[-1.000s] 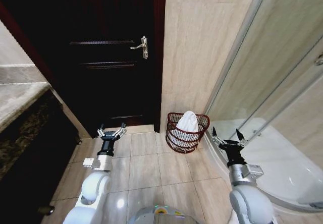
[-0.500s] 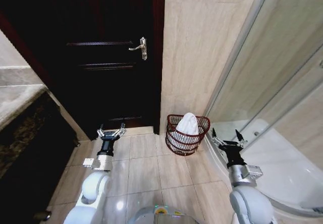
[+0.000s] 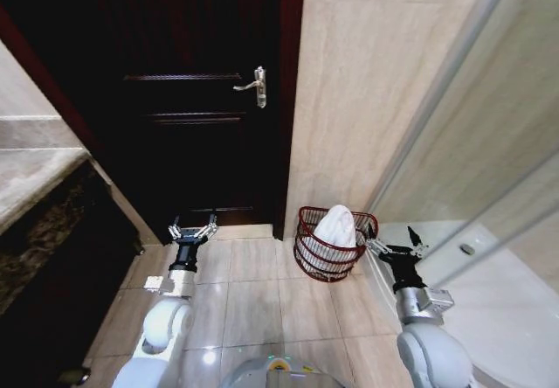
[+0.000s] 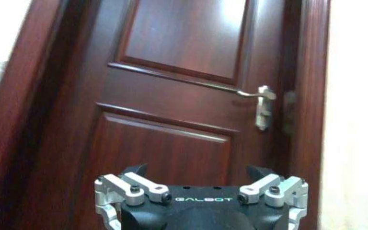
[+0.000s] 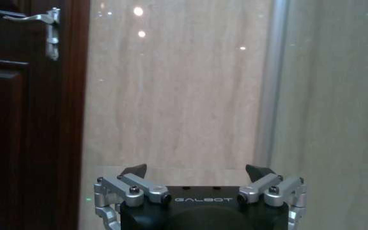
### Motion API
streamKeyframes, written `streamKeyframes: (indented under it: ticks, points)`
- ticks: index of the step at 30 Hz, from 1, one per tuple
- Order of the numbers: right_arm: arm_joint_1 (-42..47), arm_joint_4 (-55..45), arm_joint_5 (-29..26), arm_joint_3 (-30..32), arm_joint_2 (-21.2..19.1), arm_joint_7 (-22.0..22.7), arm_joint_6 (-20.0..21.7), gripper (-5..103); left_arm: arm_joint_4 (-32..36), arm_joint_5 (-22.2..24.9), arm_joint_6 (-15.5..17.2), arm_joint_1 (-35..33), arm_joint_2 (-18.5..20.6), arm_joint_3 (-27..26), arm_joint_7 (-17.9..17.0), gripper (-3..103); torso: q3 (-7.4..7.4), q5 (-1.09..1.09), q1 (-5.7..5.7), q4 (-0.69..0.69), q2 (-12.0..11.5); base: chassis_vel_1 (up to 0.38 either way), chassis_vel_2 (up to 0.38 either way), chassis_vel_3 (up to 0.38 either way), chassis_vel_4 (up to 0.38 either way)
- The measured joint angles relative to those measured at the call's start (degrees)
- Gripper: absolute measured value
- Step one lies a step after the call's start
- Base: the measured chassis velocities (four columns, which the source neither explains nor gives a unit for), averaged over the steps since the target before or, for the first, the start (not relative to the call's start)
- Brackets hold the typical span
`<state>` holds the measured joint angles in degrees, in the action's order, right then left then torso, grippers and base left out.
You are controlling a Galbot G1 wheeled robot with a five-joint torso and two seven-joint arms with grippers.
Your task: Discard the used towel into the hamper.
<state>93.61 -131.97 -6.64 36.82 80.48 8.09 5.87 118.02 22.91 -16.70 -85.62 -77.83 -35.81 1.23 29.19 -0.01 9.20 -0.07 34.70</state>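
the hamper [image 3: 334, 245] stands lower centre-right on the floor tiles, against the beige wall, with the white towel [image 3: 335, 227] heaped inside. left gripper [image 3: 192, 228] and right gripper [image 3: 393, 243] hang lower down, both spread and empty.

Open tiled floor [image 3: 262, 292] ahead — hamper [image 3: 332, 246] wedged between wall [image 3: 367, 100] and shower base [image 3: 489, 309].

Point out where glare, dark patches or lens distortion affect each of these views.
Head view: wide-angle bending bows the shower frame, the door sinks into near-black shadow, and a light glints off the floor tile. Left wrist view: soft focus, pale washed-out wall beside the door. Right wrist view: ceiling-light spots reflect on the glossy wall tile.
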Motion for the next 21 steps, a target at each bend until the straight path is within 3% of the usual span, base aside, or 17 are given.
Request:
streamKeyframes:
  ticks: [21]
  points:
    - [1.2, -1.3, 1.9, -1.1, 0.6, 0.6, 0.4, 100, -1.2, -2.3, -1.0, 1.4, 0.0, -0.2, 0.0, 100, 0.0, 0.01, 0.0, -0.01, 0.0, -0.065, 0.075, 0.081, -0.064]
